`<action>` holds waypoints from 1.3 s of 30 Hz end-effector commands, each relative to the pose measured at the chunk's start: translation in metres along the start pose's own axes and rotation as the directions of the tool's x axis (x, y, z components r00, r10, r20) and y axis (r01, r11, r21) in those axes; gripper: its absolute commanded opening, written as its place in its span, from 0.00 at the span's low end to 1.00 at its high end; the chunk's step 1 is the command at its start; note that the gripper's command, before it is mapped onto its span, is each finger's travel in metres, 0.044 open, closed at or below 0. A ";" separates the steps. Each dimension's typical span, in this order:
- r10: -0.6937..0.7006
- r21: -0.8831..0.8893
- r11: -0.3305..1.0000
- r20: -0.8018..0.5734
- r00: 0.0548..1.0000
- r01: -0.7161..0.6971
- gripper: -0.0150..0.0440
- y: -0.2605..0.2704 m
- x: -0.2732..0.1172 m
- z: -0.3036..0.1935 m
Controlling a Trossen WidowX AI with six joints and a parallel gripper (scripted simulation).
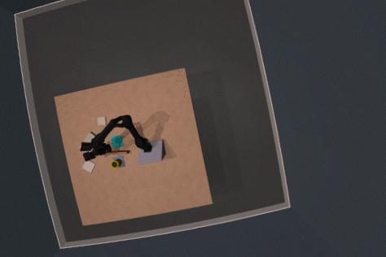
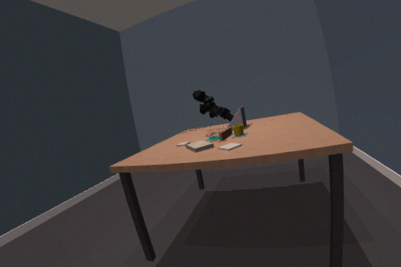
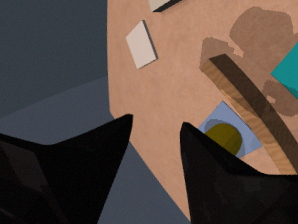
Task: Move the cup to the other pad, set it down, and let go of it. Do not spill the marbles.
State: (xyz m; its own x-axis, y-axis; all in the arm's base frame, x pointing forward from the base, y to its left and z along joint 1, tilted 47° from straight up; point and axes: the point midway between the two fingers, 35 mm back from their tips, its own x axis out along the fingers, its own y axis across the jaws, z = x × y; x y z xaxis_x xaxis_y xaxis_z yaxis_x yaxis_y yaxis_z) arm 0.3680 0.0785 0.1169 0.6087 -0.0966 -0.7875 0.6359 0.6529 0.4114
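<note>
The yellow cup [image 1: 116, 163] [image 2: 238, 130] [image 3: 226, 136] stands upright on the blue pad [image 1: 122, 159] [image 3: 222, 111]. The marbles inside it cannot be made out. The teal pad [image 1: 116, 141] [image 2: 213, 138] [image 3: 288, 75] lies on the other side of a wooden bar and bears no cup. My gripper [image 1: 85, 151] [image 3: 157, 124] is partly open, with nothing between its fingers. It is in the air, to the left of both pads in the top view. In the wrist view the right finger covers part of the cup and the blue pad.
The upright wooden bar [image 1: 118, 152] [image 2: 226, 134] [image 3: 255, 97] stands between the pads. A grey wedge [image 1: 150, 155] [image 2: 238, 118] stands near the arm's base. Pale flat blocks [image 1: 102, 121] [image 1: 89, 167] [image 2: 200, 146] [image 2: 230, 146] [image 3: 141, 46] lie around the gripper's side of the table.
</note>
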 end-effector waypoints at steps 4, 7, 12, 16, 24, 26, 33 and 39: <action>-0.447 0.228 0.871 -0.007 0.895 0.436 0.54 -0.040 0.046 -0.075; -0.542 0.269 0.815 0.037 0.840 0.514 0.54 -0.051 0.054 -0.093; -0.665 0.340 0.730 0.155 0.731 0.592 0.54 -0.069 0.063 -0.121; -0.708 0.407 0.695 0.248 0.661 0.592 0.54 -0.078 0.068 -0.133; -0.710 0.410 0.694 0.253 0.658 0.591 0.54 -0.078 0.068 -0.133; -0.710 0.410 0.694 0.253 0.658 0.591 0.54 -0.078 0.068 -0.133; -0.709 0.410 0.694 0.253 0.658 0.591 0.54 -0.079 0.069 -0.133; -0.709 0.410 0.695 0.253 0.658 0.591 0.54 -0.084 0.075 -0.130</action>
State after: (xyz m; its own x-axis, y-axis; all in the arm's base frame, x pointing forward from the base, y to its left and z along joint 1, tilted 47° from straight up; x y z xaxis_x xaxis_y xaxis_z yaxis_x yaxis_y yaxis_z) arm 0.2980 0.1187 -0.0323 0.0711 -0.7119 -0.6986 0.9959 0.0904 0.0092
